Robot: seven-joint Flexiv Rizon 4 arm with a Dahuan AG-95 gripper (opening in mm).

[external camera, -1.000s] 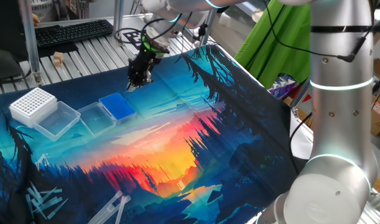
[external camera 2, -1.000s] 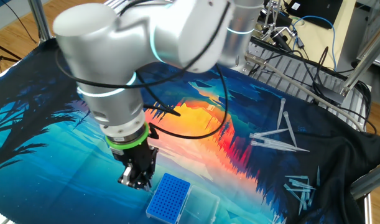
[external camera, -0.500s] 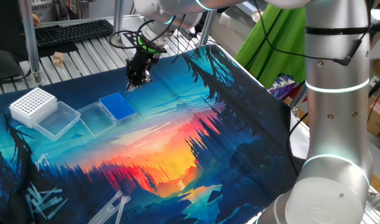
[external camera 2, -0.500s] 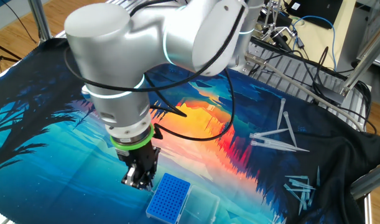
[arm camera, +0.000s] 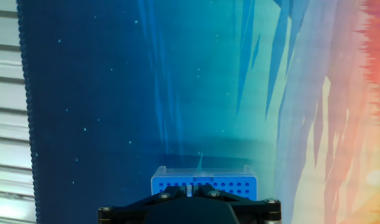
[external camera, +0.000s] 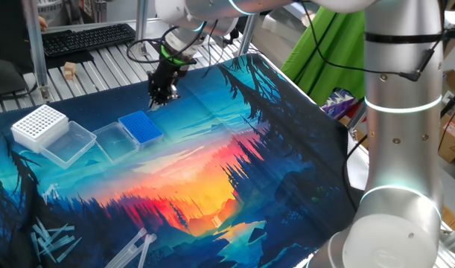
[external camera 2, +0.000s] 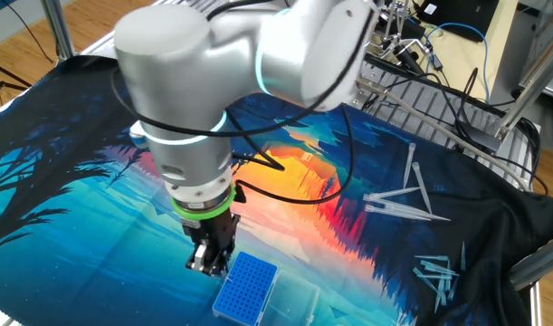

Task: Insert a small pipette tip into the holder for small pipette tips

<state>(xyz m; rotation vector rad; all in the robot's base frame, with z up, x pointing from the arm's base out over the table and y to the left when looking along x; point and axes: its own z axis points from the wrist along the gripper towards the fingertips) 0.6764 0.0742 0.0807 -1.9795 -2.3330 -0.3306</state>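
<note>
The holder for small pipette tips is a bright-blue rack (external camera: pixel 141 126) on the mat, joined to a clear tray (external camera: pixel 112 141). It also shows in the other fixed view (external camera 2: pixel 247 287) and at the bottom of the hand view (arm camera: pixel 204 180). My gripper (external camera: pixel 161 97) hangs above the mat, just beyond the rack's far side, close to the rack's edge in the other fixed view (external camera 2: pixel 210 265). In the hand view the gripper (arm camera: pixel 189 190) is shut on the small pipette tip (arm camera: pixel 189 188), a whitish sliver between the black fingers, seen over the rack's near rows of holes.
A white box with bigger holes (external camera: pixel 39 124) and a clear tray (external camera: pixel 71 143) stand left of the rack. Loose pipette tips lie at the mat's front left (external camera: pixel 52 238) and, in the other fixed view, on the right (external camera 2: pixel 403 201). A keyboard (external camera: pixel 86 37) lies behind the mat.
The gripper has shifted a little sideways toward the blue rack, still shut on the tip. The rack and other things have not moved.
</note>
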